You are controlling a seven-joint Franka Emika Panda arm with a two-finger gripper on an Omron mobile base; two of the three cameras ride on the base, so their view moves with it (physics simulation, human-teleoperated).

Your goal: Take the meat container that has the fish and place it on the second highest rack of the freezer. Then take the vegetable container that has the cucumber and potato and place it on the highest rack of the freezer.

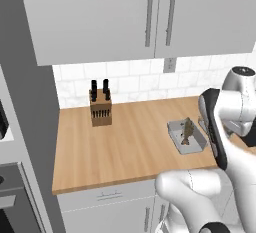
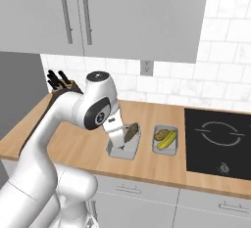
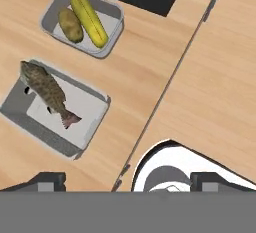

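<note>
I see the wood counter (image 1: 125, 142) under white wall cabinets (image 1: 100, 12), with the black cooktop (image 2: 218, 141) at its right end. A knife block (image 1: 100, 108) stands well left of the 2 trays. The fish tray (image 3: 55, 112) lies beside the vegetable tray (image 3: 82, 22), apart. My gripper (image 3: 127, 179) hangs above the counter, fingers spread wide, holding nothing.

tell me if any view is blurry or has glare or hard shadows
Hand view: sharp, flat light, no glare; the fish throws no shadow on its tray. Left base view: a little soft; the knife block casts no shadow on the counter. Right base view: even light; the cooktop shows no reflection.
</note>
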